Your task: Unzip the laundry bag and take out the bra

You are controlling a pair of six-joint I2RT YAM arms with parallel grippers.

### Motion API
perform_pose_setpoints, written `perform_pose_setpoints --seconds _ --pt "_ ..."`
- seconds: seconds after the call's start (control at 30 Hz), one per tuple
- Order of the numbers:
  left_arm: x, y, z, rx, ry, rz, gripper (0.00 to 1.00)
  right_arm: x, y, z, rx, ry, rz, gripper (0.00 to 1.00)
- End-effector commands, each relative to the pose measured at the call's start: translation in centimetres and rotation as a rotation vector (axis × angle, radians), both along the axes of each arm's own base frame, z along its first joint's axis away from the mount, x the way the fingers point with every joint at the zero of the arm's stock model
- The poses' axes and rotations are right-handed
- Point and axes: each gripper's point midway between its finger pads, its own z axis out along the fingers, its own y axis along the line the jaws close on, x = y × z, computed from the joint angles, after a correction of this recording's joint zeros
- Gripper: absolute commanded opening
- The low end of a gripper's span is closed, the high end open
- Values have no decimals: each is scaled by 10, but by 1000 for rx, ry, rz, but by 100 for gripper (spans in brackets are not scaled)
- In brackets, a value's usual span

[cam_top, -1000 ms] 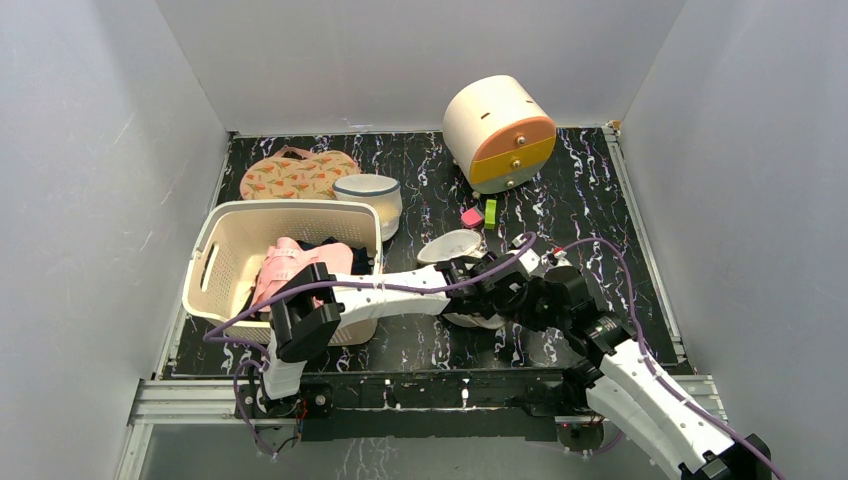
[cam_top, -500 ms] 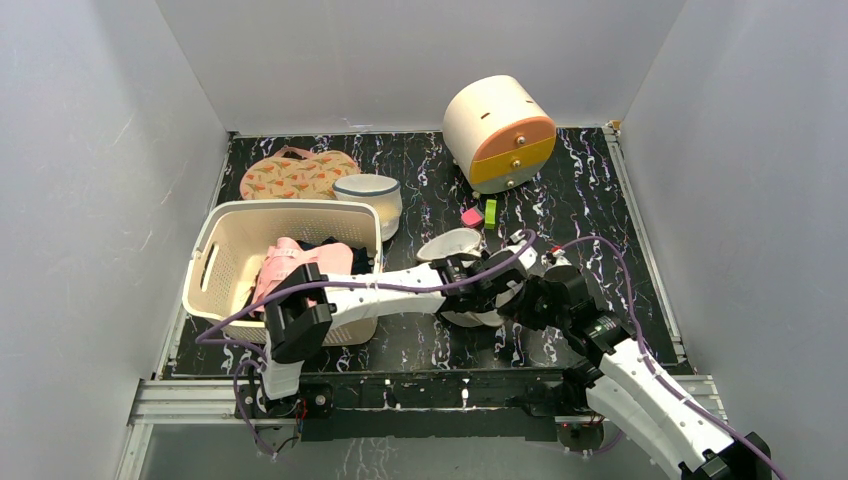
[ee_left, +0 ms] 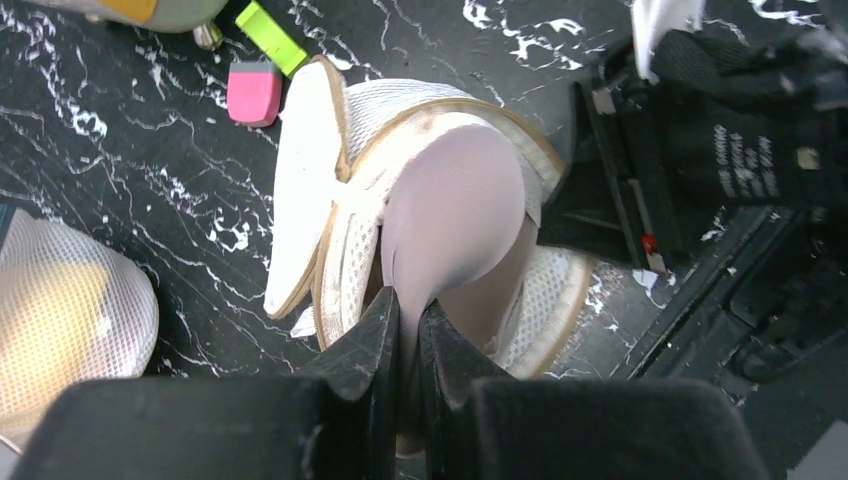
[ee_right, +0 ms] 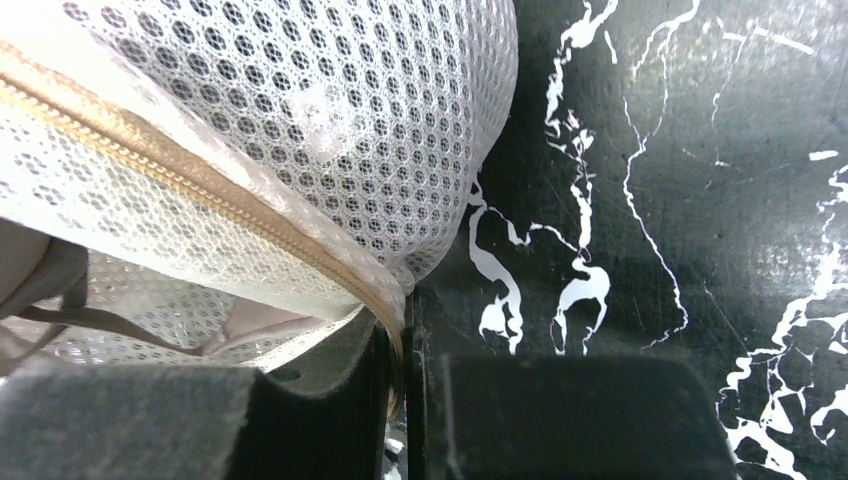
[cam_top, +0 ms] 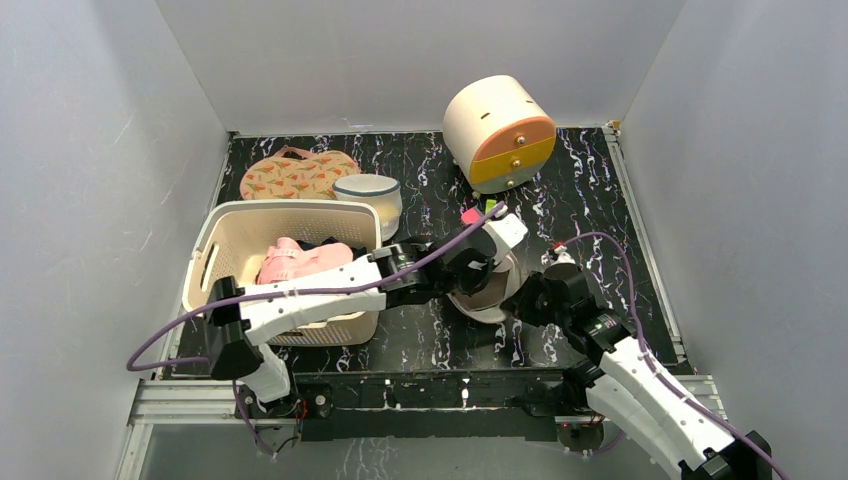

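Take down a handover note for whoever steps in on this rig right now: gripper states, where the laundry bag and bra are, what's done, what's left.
Left gripper: shut on the bra, pinching the pale cup at the bag's mouth.
Right gripper: shut on the zip rim of the laundry bag.
Bag: on the table, lid flapped open.
Done: bag unzipped.
Left: draw the bra fully out; it is only partly out.
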Motion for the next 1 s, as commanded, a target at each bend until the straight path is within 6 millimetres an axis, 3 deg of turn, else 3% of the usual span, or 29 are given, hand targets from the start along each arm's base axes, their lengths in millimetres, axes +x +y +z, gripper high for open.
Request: perform_pose_setpoints --seconds 0.0,0.3,0.4,0.57,0.67,0.97 --pt "-16 1 33 -90 -30 -142 0 22 -1 39 10 -138 -37 8" --pt "-20 6 31 -70 -42 -180 0 21 -8 55 36 -187 -88 12" --pt "-22 2 45 -129 -46 -190 0 21 -9 52 32 -178 -94 12" --pt "-23 -1 96 -293 -126 -203 0 22 -8 44 17 -160 -87 12" --pt "-12 2 133 -349 -179 -141 0 23 -7 47 22 -162 -86 11" --pt "-7 17 242 -536 -329 -109 0 23 -9 45 19 -166 -92 6"
